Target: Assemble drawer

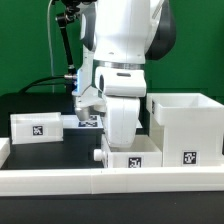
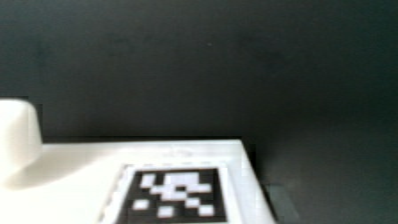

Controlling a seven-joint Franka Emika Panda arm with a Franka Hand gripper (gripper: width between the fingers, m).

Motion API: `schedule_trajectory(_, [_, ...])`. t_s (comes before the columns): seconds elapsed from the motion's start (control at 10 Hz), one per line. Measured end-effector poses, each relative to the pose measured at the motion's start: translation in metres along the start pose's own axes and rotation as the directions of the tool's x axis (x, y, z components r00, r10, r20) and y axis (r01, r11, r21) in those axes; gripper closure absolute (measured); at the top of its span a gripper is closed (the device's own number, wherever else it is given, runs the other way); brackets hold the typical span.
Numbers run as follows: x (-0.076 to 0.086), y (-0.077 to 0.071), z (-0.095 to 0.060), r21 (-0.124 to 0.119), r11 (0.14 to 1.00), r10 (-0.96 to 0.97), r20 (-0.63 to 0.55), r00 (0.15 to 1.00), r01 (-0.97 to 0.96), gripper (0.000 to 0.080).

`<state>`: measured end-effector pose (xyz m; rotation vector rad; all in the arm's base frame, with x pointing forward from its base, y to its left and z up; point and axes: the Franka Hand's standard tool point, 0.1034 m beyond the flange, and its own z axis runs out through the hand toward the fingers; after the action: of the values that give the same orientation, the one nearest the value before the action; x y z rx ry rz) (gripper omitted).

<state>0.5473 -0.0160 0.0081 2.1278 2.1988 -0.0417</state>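
The middle of the exterior view is filled by the white arm (image 1: 120, 50), which is bent down over the black table (image 1: 35, 100). A long low white rail (image 1: 50, 178) is laid along the table's near edge.

The drawer is seen in three separate pieces. The casing (image 1: 185, 125), open at the top, is stood at the exterior view's right, just behind the rail. A black-and-white tag (image 1: 188, 157) is carried low on its front face. The middle tray (image 1: 135, 152) is set just beside the casing, on the side toward the exterior view's left. It lies directly below the arm's wrist and close against the rail, and it is tagged likewise. The left tray (image 1: 38, 127) is placed well apart from these, at the exterior view's left, with its tagged wall turned toward the camera.

The gripper (image 1: 87, 112) is held low at the middle tray, and well apart from the casing. Most of it is hidden by the wrist, so it cannot be told whether the fingers are spread or closed. The tray's wall is most likely held in them. A corner of the marker board (image 1: 92, 122) is glimpsed just below.

In the blurred wrist view, a flat white surface (image 2: 89, 160) bearing one printed square (image 2: 178, 195) is shown against the dark table. It cannot be told which piece this is.
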Motion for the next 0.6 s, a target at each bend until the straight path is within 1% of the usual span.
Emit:
schedule_trajectory(0.2, [0.0, 0.0, 0.0, 0.0, 1.0, 0.0, 0.0, 1.0, 0.0, 0.0758])
schedule_trajectory(0.3, [0.0025, -0.0003, -0.001, 0.003, 1.0, -0.004, 0.0, 1.0, 0.004, 0.0758])
schedule_trajectory(0.5, [0.0029, -0.0008, -0.0048, 0.022, 1.0, -0.006, 0.004, 1.0, 0.006, 0.0758])
schedule_trajectory(0.6, [0.003, 0.001, -0.0064, 0.024, 1.0, 0.008, 0.006, 1.0, -0.009, 0.0758])
